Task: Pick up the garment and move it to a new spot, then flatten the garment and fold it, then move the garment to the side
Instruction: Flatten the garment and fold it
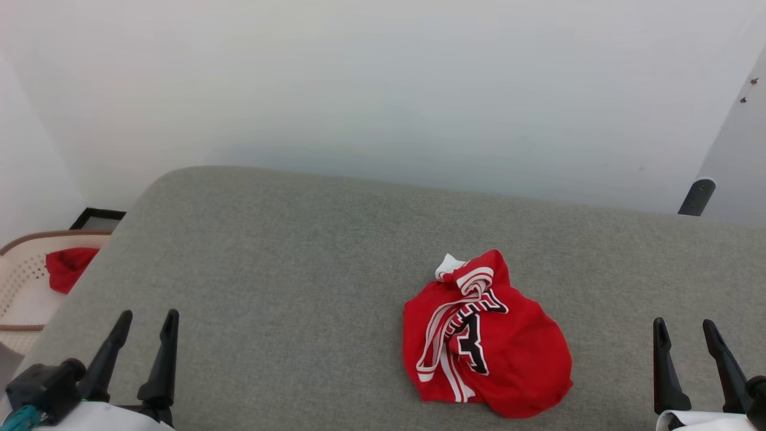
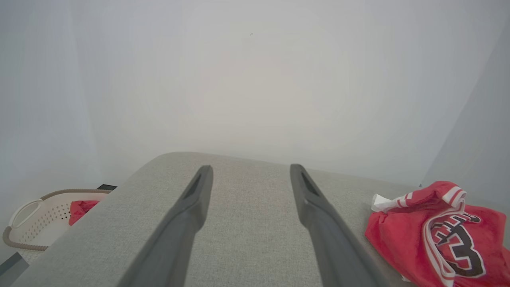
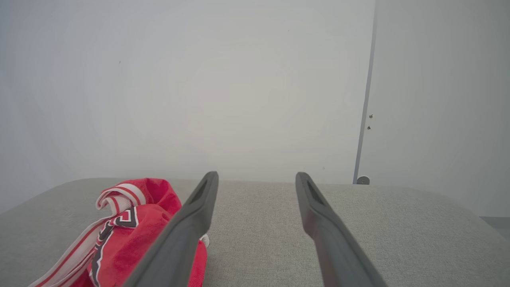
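At the near edge of the grey pad (image 1: 269,251): left gripper (image 1: 149,312) lower left, right gripper (image 1: 683,321) lower right, both spread wide, holding nothing. Garment (image 1: 497,353) lies in a crumpled heap on the pad, right of centre, nearer the right gripper, touching neither. Farther left, off the pad: basket (image 1: 24,281) with a red cloth (image 1: 69,266) inside. Wall (image 1: 383,90) behind.
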Controlling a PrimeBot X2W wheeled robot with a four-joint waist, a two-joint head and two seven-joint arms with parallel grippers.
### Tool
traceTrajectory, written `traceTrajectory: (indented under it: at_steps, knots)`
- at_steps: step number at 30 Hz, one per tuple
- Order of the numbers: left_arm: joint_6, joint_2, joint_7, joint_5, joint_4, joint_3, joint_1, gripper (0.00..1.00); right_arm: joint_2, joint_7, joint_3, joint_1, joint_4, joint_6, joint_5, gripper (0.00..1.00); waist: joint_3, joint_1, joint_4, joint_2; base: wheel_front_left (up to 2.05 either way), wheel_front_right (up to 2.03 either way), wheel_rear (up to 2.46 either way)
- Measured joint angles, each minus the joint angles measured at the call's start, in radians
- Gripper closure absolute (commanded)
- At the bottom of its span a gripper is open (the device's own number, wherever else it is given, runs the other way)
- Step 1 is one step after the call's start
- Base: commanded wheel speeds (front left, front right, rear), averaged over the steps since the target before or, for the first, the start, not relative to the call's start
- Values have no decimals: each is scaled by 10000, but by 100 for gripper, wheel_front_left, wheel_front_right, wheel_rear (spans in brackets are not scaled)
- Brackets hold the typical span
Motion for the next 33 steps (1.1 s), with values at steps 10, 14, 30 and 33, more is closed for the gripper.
traceTrajectory:
  at_steps: [10, 14, 30, 33]
  knots:
    - [-4, -238, -33, 146, -169, -82, -31, 0, -125, 556, 0, -138, -119, 0, 102, 0, 202, -1, 350, 0, 0, 0, 0]
    - [0, -495, -35, 217, -222, -244, -131, 0, -378, 1396, -153, -453, -142, 0, 272, 0, 350, 0, 633, 0, 0, 0, 0]
    - [-506, -1678, -52, 848, -104, -1145, -1005, 0, -1822, 6782, -449, -2343, 426, 0, 1442, 0, 1542, 0, 2297, 0, 0, 0, 0]
    - [-610, -1925, -54, 1018, -82, -1197, -1191, 0, -1985, 7459, -339, -2712, 635, 0, 1639, 0, 1839, 0, 2585, 0, 0, 0, 0]
